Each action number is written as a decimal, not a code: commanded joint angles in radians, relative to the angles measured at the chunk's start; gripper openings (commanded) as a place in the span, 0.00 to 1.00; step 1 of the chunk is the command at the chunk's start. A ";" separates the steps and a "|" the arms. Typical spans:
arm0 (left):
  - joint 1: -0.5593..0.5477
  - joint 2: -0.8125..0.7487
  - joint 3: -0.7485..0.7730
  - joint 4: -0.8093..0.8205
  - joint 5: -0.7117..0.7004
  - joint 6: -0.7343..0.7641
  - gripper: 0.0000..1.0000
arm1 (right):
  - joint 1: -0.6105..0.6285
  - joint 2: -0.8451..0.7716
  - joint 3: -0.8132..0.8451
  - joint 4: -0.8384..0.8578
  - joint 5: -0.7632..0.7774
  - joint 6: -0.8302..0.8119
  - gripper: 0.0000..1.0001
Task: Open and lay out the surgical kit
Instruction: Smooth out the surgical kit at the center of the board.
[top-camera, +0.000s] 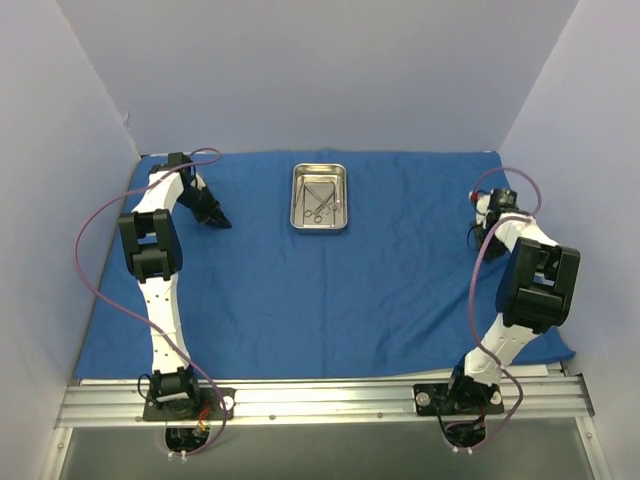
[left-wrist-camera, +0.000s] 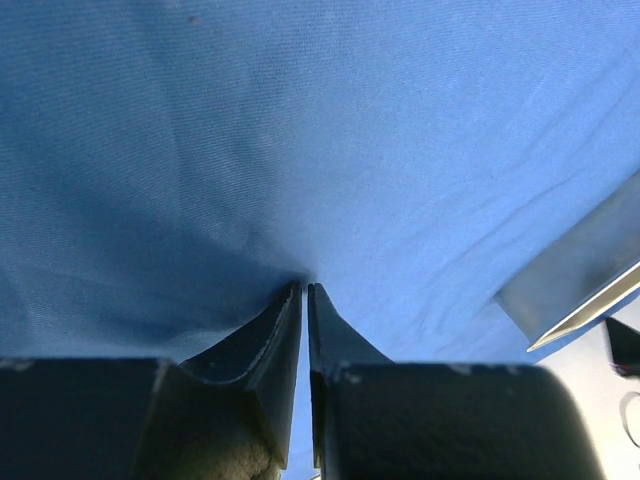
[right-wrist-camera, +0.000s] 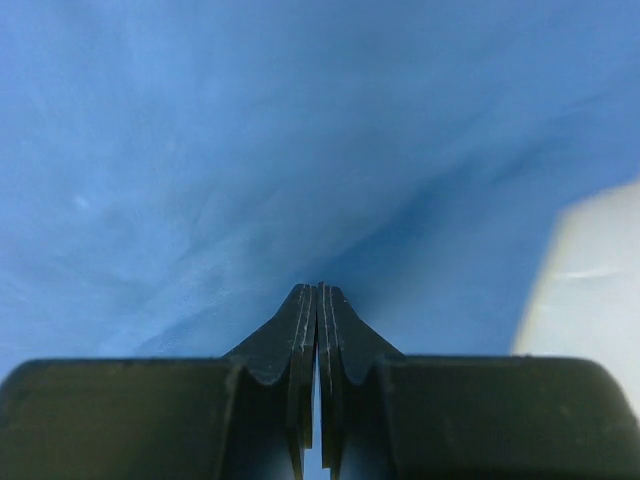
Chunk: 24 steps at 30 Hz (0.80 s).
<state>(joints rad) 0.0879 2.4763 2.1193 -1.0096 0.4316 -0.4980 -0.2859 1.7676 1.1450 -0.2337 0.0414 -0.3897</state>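
Note:
A blue surgical drape (top-camera: 330, 290) lies spread flat over the table. A shiny metal tray (top-camera: 296, 196) sits on it at the back centre and holds scissors and forceps (top-camera: 320, 202). My left gripper (top-camera: 218, 220) is at the back left, left of the tray, and its tips touch the drape. In the left wrist view the left gripper (left-wrist-camera: 305, 288) is shut, with the drape slightly puckered at the tips and a grey, pale-edged piece at the right. My right gripper (top-camera: 478, 240) is low over the drape's right side. In the right wrist view the right gripper (right-wrist-camera: 318, 288) is shut and empty.
Pale walls enclose the table at the back and both sides. The drape's right edge runs close to my right gripper, with a pale surface (right-wrist-camera: 590, 300) beyond it. A metal rail (top-camera: 320, 398) carries both arm bases along the near edge.

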 joint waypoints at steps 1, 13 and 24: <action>0.006 0.029 -0.018 0.008 -0.047 0.003 0.17 | -0.012 0.059 -0.054 -0.061 -0.031 -0.095 0.00; 0.039 0.088 -0.009 -0.032 -0.050 -0.031 0.07 | -0.173 0.026 -0.195 -0.104 0.225 -0.219 0.00; 0.041 0.088 -0.012 -0.014 -0.025 -0.024 0.07 | -0.158 -0.100 -0.065 -0.210 -0.031 -0.290 0.00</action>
<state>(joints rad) 0.1165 2.5004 2.1208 -1.0172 0.5102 -0.5476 -0.4591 1.7027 1.0157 -0.3470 0.0948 -0.6289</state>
